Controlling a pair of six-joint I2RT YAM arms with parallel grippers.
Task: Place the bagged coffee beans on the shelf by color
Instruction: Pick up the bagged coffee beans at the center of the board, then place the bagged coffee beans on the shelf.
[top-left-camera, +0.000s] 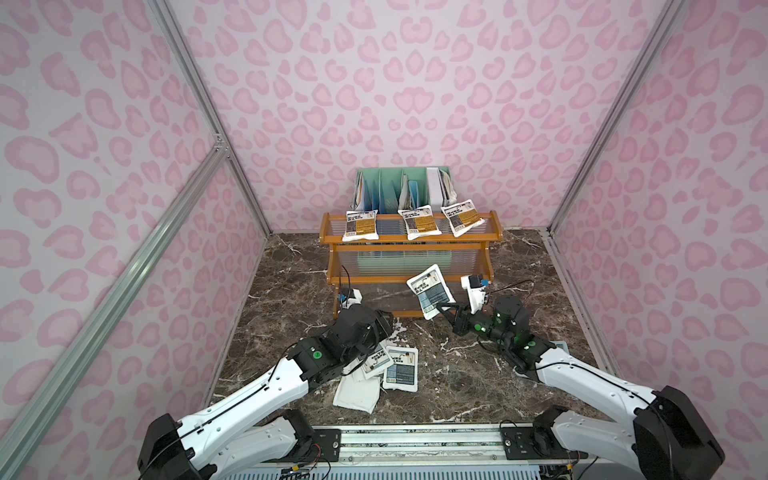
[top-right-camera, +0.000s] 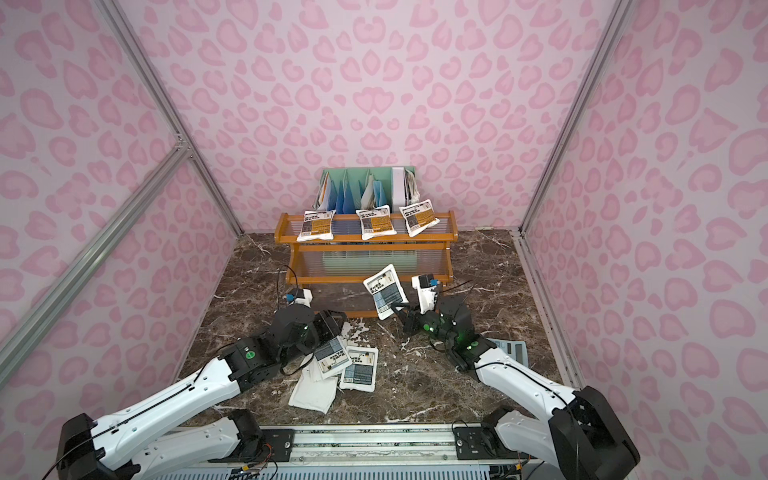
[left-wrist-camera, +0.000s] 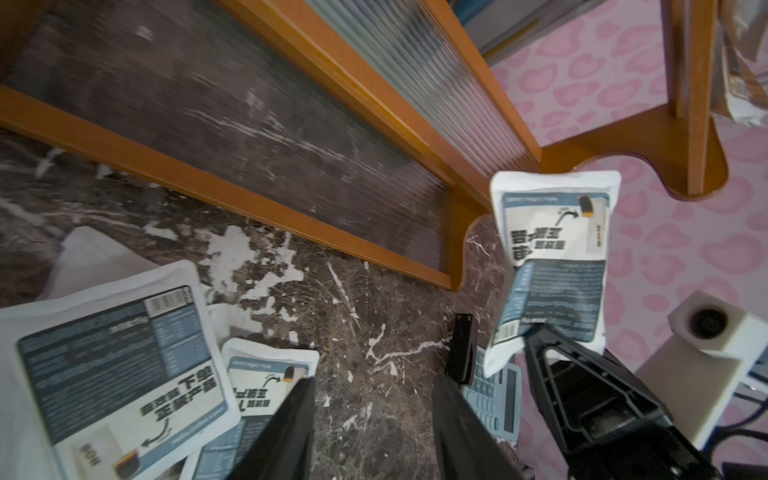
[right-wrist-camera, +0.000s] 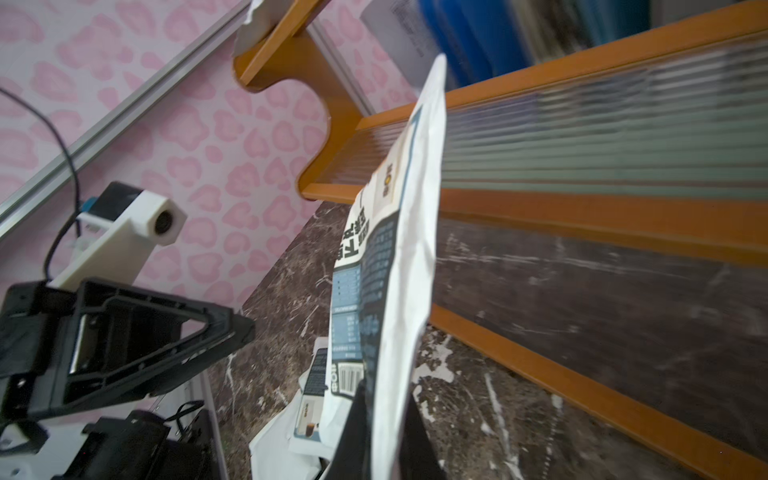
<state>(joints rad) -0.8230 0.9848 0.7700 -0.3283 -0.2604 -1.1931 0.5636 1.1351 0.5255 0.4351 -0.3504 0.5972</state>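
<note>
Pinching a blue-labelled pouch by its lower edge near the barcode, the right gripper held the bag tilted and clear of the marble table. The bag hung just in front of the lower tiers of the orange-brown shelf, and the claw was clamped tight on the white seam. The left gripper hung over a loose pile of pouches near the front of the table, its fingers standing apart with nothing between them. Two bags in that pile lay label up and overlapping, showing blue-grey print, while a white-backed pouch lay face down at the near edge. Three orange-yellow pouches sat in a row on the shelf's top tier, the rightmost pouch skewed. A mint-green divider rack stood behind the shelf against the pink-patterned wall, and a grey calculator lay on the table beside the right arm.
</note>
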